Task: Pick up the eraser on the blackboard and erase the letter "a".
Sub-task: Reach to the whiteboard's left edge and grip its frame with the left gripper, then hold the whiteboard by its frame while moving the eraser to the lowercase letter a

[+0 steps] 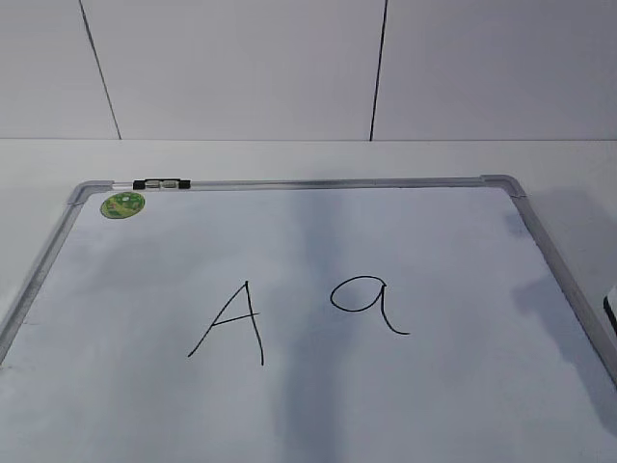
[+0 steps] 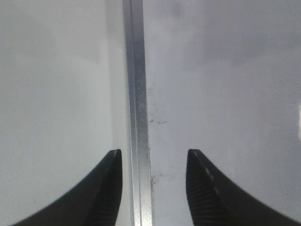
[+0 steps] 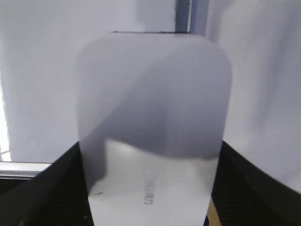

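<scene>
The blackboard [image 1: 289,405] is a white board in a grey frame, lying flat. The letter "a" [image 1: 368,302] is drawn in black right of centre, next to a capital "A" [image 1: 231,323]. In the right wrist view the eraser [image 3: 153,94], a white oblong block with a small grey mark, fills the gap between my right gripper's [image 3: 148,153] jaws, which press on both its sides. Only a corner of it shows in the exterior view. My left gripper [image 2: 154,155] is open and empty, straddling the board's grey frame rail [image 2: 138,94]. Neither arm shows clearly in the exterior view.
A round green sticker [image 1: 122,204] sits in the board's far left corner. A black-and-grey clip [image 1: 161,183] sits on the far frame rail. A dark sliver [image 1: 610,323] shows at the right edge over the board's frame. A white wall stands behind the table.
</scene>
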Motion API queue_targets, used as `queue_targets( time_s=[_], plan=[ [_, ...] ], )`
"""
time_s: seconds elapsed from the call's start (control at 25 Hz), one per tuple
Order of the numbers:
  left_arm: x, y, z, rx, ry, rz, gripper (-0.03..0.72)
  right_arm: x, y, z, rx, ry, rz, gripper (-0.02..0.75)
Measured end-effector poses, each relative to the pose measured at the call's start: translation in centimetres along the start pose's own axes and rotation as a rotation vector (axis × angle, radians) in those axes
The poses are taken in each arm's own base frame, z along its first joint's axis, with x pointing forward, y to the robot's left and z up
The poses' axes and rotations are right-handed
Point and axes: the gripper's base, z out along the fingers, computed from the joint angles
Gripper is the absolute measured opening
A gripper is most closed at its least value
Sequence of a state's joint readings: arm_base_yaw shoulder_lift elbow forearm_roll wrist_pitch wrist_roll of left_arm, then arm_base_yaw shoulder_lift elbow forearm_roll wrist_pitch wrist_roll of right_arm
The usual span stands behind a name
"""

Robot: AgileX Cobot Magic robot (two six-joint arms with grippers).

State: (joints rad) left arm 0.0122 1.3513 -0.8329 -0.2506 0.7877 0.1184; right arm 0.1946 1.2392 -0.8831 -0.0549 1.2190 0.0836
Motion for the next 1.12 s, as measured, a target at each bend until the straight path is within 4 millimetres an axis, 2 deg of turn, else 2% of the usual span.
queue_targets(
  time_s=[0.12,0.28,0.4,0.64,1.12],
  plan=[
    [-1.9,0.1,1.6,0.000,0.046,0.013,0.330,0.0,0.0,0.0,0.000,-0.001,0.000,0.559],
    [-3.3,0.5,3.8,-0.001,0.125,0.038,0.260,0.0,0.0,0.0,0.000,-0.001,0.001,0.559],
    [-3.7,0.7,5.3,-0.002,0.175,0.043,0.227,0.0,0.0,0.0,0.000,-0.001,0.002,0.559],
    [-3.5,1.2,7.9,-0.007,0.254,0.036,0.217,0.0,0.0,0.0,0.001,-0.001,0.002,0.559],
    [-3.8,1.4,8.5,-0.020,0.238,0.046,0.209,0.0,0.0,0.0,0.001,-0.001,0.002,0.559]
  ],
)
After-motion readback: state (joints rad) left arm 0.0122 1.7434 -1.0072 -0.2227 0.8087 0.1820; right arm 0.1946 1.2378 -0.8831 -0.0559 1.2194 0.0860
